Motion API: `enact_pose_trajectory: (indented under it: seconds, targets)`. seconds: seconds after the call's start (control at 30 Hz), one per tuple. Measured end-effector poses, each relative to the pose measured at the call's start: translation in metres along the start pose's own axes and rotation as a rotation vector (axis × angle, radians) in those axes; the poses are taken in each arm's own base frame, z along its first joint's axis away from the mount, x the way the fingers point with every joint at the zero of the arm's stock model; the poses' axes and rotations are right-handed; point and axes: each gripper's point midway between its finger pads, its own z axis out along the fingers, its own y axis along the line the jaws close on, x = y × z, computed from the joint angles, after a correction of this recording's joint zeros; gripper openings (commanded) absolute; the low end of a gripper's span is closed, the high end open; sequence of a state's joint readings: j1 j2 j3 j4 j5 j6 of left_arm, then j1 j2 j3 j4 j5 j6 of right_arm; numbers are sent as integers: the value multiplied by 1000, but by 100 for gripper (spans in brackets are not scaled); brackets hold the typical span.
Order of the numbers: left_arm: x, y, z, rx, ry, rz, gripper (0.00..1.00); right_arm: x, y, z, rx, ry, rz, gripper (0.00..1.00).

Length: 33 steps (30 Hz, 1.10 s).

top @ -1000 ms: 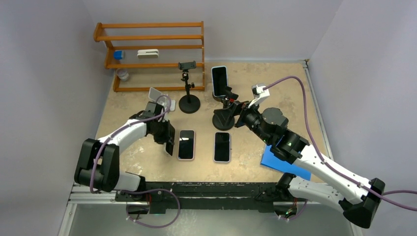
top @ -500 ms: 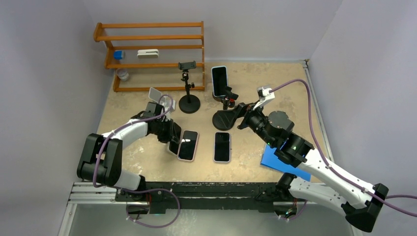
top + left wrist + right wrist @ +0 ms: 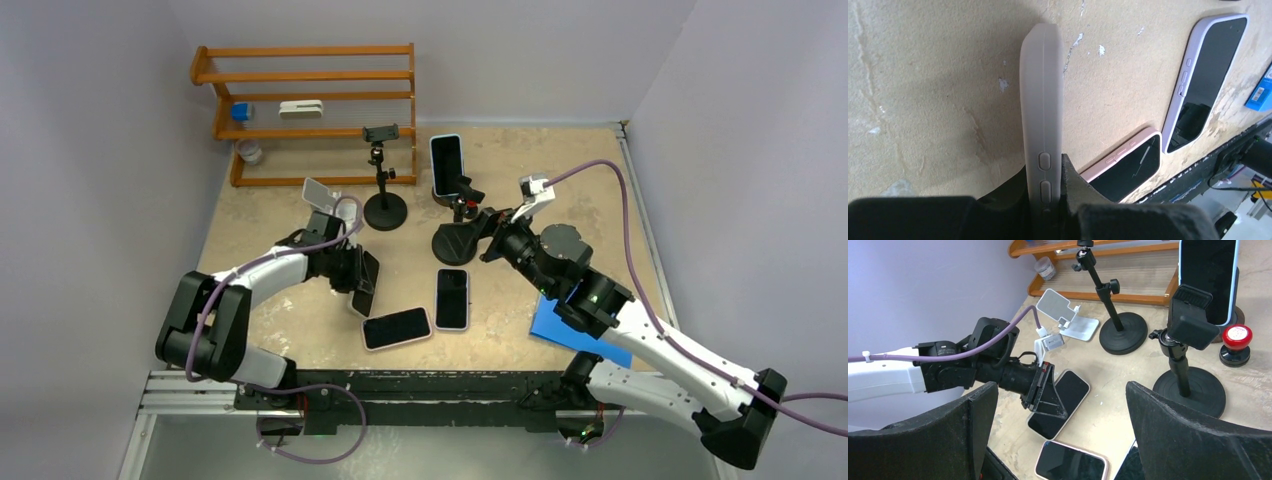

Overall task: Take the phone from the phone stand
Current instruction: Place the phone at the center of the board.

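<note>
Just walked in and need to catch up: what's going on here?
The left gripper is shut on a phone, held on edge over the table. A pink phone and a lavender phone lie flat nearby. The right gripper hangs open by an empty stand. Behind it, a fourth phone sits in another stand.

Check the scuffed beige table (image 3: 560, 160). Just right of the left fingers (image 3: 1075, 187), a pink-cased phone (image 3: 1128, 165) lies flat, with a lilac-cased phone (image 3: 1205, 75) beyond it. Ahead of the right fingers (image 3: 1183, 440) you will find a clamp stand (image 3: 1193, 387), a tall black stand (image 3: 1120, 337), a white folding stand (image 3: 1070, 317) and, farthest off, a wooden rack (image 3: 300, 51).
</note>
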<state>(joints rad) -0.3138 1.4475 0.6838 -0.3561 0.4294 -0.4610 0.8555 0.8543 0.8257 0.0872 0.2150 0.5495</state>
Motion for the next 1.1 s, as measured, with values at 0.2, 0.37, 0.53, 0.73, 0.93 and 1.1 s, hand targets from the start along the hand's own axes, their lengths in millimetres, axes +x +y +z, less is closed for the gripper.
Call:
enact_pose_trajectory:
  seconds: [0.2,0.37,0.53,0.73,0.93,1.1]
  targets:
    - [6,8,-9,-80,-32,-48,0,4,-1,5,5,9,-2,99]
    - [14,18,-22,-152,-69,-111,0,8,1,9,-8,23,-3,99]
    - [13,23,-17,-171,-56,-130,20,14,-1,9,-11,34,-6,99]
    - [11,26,-8,-168,-26,-157,51,18,-5,7,-8,40,-17,99]
    - [5,21,-11,-159,-41,-164,69,20,-5,7,-7,42,-21,99]
    - [1,33,-19,-243,-77,-171,78,24,-8,7,-1,52,-24,99]
